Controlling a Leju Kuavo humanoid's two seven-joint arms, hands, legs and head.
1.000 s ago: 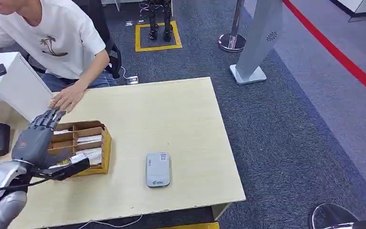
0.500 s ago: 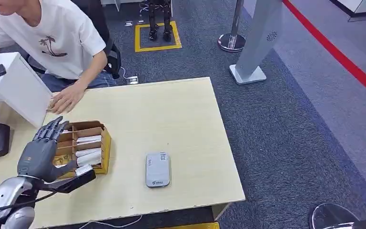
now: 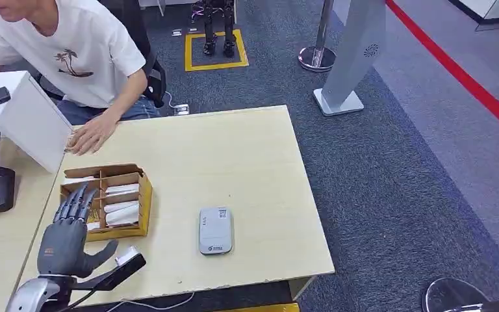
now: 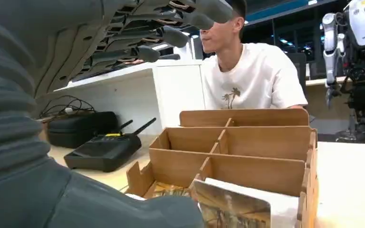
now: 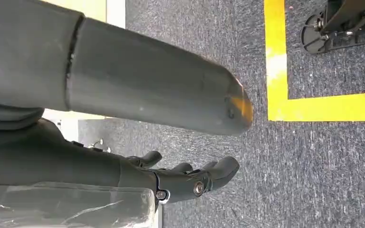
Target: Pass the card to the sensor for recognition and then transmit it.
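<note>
Left hand [image 3: 65,242] low over surface [image 3: 247,162], fingers straight, thumb spread out at its 3 o'clock. Wooden box [image 3: 144,195] at 12, sensor [image 3: 215,230] at 3. Right hand [image 5: 190,183] released, fingers apart.

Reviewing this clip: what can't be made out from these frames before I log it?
- Left robot hand, head view: whether it holds a card cannot be told; the palm is turned away.
- Card, left wrist view: its lower part is cut off by the frame edge and the thumb; print unreadable.
- Sensor, head view: label too small to read.
- Right robot hand, right wrist view: partly hidden by its own thumb.
</note>
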